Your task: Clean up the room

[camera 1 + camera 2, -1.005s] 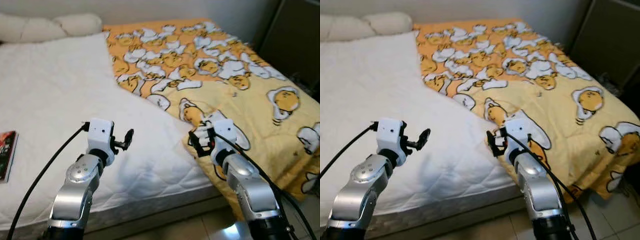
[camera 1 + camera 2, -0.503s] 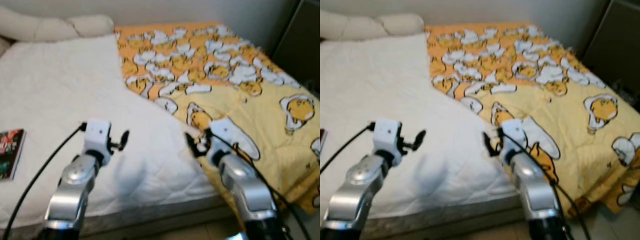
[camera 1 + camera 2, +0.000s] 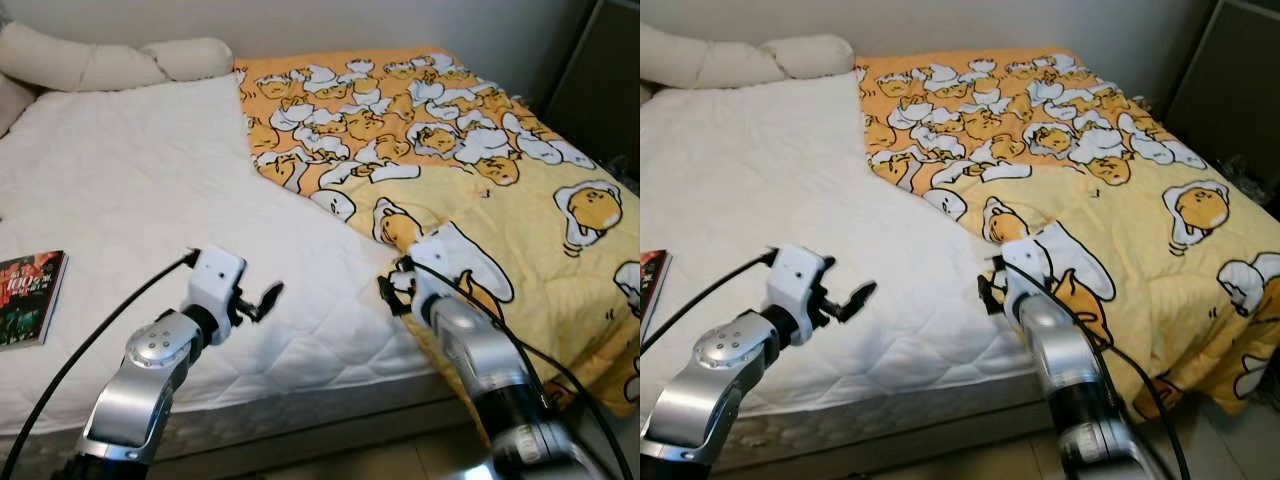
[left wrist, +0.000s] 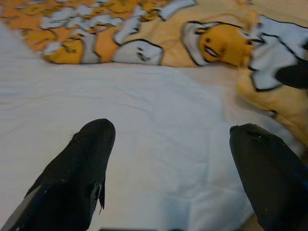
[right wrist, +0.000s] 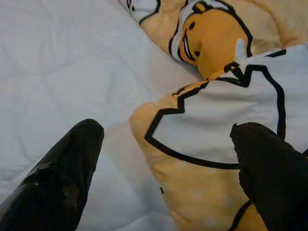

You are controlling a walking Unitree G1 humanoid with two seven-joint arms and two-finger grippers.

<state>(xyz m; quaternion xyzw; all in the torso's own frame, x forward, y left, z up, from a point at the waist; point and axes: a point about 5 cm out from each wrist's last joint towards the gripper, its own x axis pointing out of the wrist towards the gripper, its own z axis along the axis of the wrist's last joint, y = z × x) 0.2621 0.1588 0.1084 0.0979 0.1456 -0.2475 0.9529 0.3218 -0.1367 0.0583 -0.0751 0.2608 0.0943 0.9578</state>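
Left eye view, two open end effectors, left point(image 3: 262, 298), right point(image 3: 388, 296), one blanket point(image 3: 480, 170), one book point(image 3: 28, 298)

Both silver arms raised fwd, elbows bent, black cables trailing back. Left claw point(image 3: 268, 297) at approx 7 o'clock in head view, white wrist block behind it, fingers point(image 4: 82, 168) spread wide, nothing between. Right claw point(image 3: 388, 295) at approx 5 o'clock, pointing toward 10 o'clock, fingers point(image 5: 62, 173) also wide apart, nothing gripped.
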